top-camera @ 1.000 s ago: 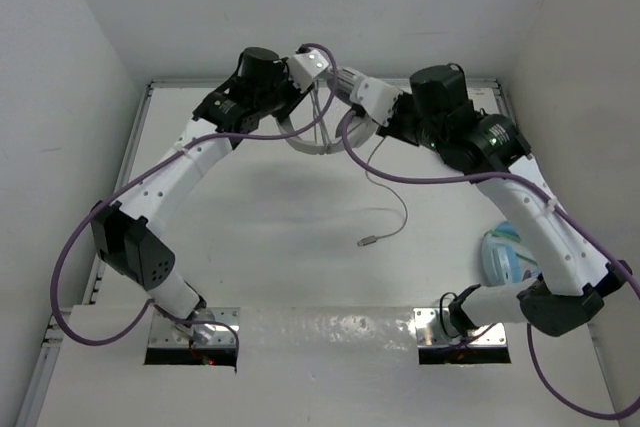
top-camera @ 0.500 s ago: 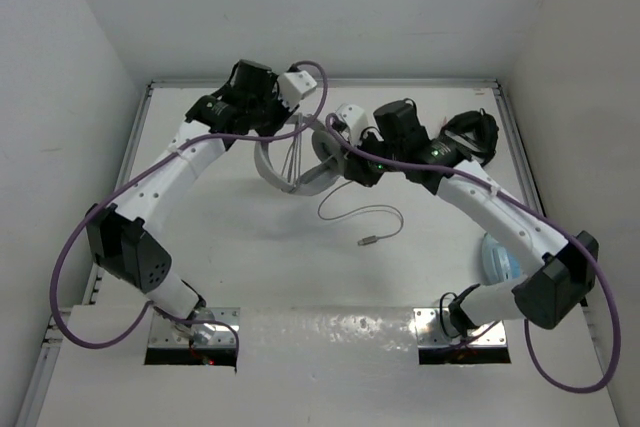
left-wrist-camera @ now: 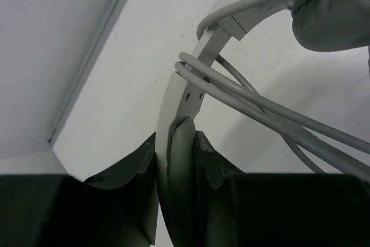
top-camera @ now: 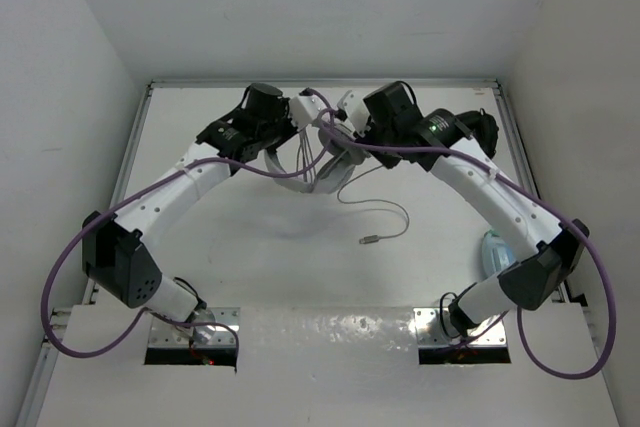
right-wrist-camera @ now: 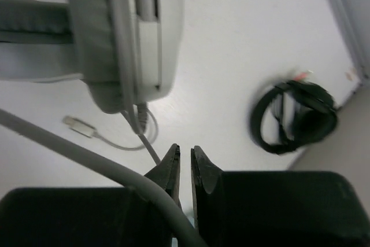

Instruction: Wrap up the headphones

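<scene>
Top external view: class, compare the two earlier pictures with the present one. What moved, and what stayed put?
The left gripper, still holding the headband, carried the headphones a little toward the near edge. The right arm folded in from the right side, its right gripper staying close beside them, and the loose cable on the table changed shape. The cable's plug stayed where it lay.

No text, label, brand mark, number or sign could be read in any of the three views. Surfaces were plain or too blurred to make out lettering.
</scene>
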Robot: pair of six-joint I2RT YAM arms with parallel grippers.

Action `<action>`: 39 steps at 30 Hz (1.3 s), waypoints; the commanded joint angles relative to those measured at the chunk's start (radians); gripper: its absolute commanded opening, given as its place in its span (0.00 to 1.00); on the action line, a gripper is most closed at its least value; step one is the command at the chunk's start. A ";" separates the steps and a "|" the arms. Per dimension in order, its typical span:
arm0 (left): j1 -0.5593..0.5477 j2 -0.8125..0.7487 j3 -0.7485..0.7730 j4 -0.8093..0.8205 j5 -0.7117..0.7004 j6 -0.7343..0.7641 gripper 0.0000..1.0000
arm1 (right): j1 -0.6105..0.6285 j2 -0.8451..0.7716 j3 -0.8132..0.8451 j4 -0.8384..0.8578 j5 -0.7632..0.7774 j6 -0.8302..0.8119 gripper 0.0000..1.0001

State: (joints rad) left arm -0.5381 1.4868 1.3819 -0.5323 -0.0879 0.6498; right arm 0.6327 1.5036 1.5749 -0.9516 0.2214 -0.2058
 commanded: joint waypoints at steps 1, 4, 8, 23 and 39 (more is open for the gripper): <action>-0.023 -0.039 -0.030 -0.064 -0.012 0.223 0.00 | -0.027 -0.025 0.121 0.070 0.364 -0.095 0.14; -0.026 -0.037 -0.029 -0.064 -0.007 0.244 0.00 | -0.027 -0.048 0.148 0.097 0.444 -0.194 0.14; -0.048 -0.039 -0.021 -0.092 0.071 0.266 0.00 | -0.027 -0.074 0.136 0.305 0.371 -0.306 0.26; -0.083 -0.019 0.157 -0.236 0.362 -0.101 0.00 | -0.122 0.006 -0.025 0.700 -0.118 -0.181 0.10; 0.047 0.067 0.384 -0.336 0.593 -0.358 0.00 | -0.556 -0.108 -0.445 0.540 -0.662 0.109 0.62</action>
State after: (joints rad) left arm -0.4973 1.5864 1.6707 -0.9112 0.4175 0.3927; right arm 0.0574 1.3991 1.2636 -0.4088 -0.3511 -0.1356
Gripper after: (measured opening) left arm 0.166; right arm 0.623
